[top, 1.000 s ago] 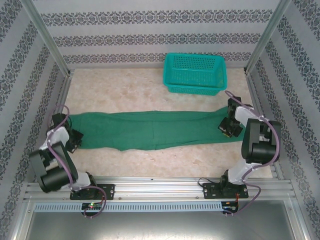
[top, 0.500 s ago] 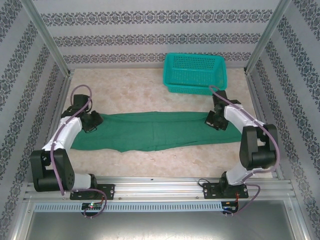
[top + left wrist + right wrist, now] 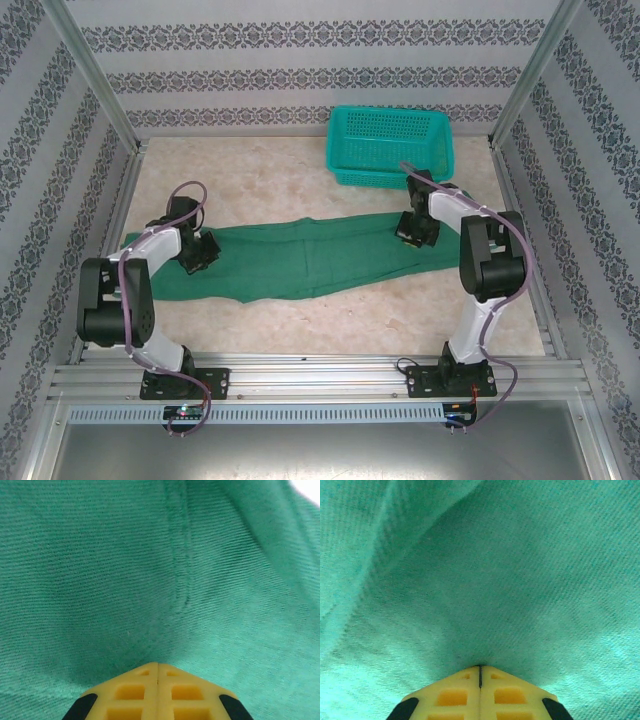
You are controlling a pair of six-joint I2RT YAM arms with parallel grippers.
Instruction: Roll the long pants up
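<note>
- The long pants (image 3: 310,262) lie stretched left to right across the middle of the tabletop (image 3: 260,330).
- The left hand (image 3: 200,250) pinches cloth near the left end and the right hand (image 3: 413,230) near the right end. Both are closed on fabric (it puckers into the fingertips), probably to fold it narrower before rolling.
- The surface is beige and marbled, with a teal mesh basket (image 3: 390,145) at the back, just right of centre, and patterned walls (image 3: 300,70) around.

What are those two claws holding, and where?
Both hold the long pants: the left gripper pinches fabric near one end, the right gripper near the other.
</note>
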